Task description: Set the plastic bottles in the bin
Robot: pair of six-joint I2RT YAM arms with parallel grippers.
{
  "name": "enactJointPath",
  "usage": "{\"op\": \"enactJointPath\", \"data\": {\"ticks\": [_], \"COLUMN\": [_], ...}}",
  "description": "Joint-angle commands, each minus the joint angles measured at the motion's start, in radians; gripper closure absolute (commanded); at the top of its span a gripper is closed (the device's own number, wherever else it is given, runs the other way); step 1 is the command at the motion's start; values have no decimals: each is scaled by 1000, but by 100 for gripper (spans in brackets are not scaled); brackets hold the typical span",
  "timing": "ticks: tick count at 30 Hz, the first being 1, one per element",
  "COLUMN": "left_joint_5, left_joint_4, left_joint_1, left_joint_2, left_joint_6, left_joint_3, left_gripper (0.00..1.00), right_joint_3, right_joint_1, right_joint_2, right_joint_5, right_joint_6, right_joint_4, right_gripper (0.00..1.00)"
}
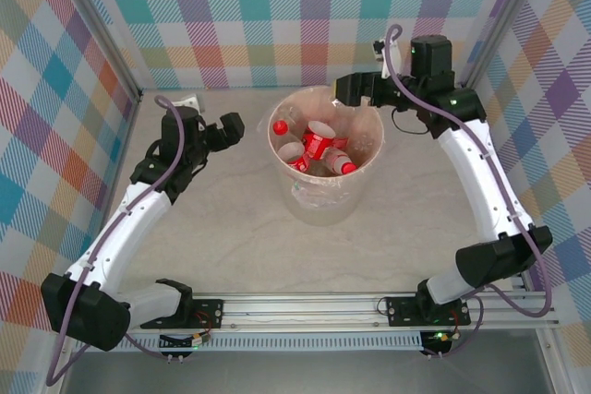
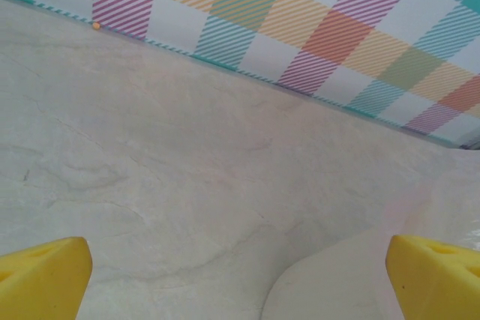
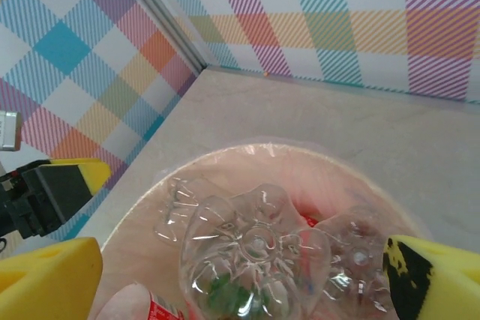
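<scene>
R gripper (image 3: 238,279): jaws spread wide, gripping nothing, hanging over far rim of bin (image 1: 323,202). Clear bottles (image 3: 255,249) sit in the bin w/ bases toward cam, betw. & below its fingers (image 3: 45,282), touching neither. Red-labelled bottles (image 1: 319,143) lie beside them in the bin. L gripper (image 1: 231,126): also wide apart, empty, over table (image 2: 187,170) just left of bin.

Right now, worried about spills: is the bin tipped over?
No, the bin stands upright on the table with bottles lying inside it.
</scene>
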Motion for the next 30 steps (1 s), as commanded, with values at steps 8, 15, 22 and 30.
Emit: {"op": "enactJointPath", "data": {"ticks": [8, 15, 22, 30], "left_joint_5": [-297, -340, -312, -285], "left_joint_4": [67, 333, 598, 817], "left_joint_1": [144, 164, 172, 176], "left_joint_2": [-67, 19, 107, 168], "left_joint_6": [155, 241, 309, 335], "left_joint_3": [-183, -388, -510, -612], "left_gripper": [0, 0, 0, 0], "right_joint_3": [-155, -609, -989, -1213], "right_joint_1": [-246, -309, -310, -309], "right_joint_2": [-132, -186, -257, -261], "right_joint_5": [252, 415, 472, 475], "right_joint_6": [-36, -25, -52, -68], "right_joint_4": [-20, 288, 591, 862], "right_gripper": [1, 1, 1, 1]}}
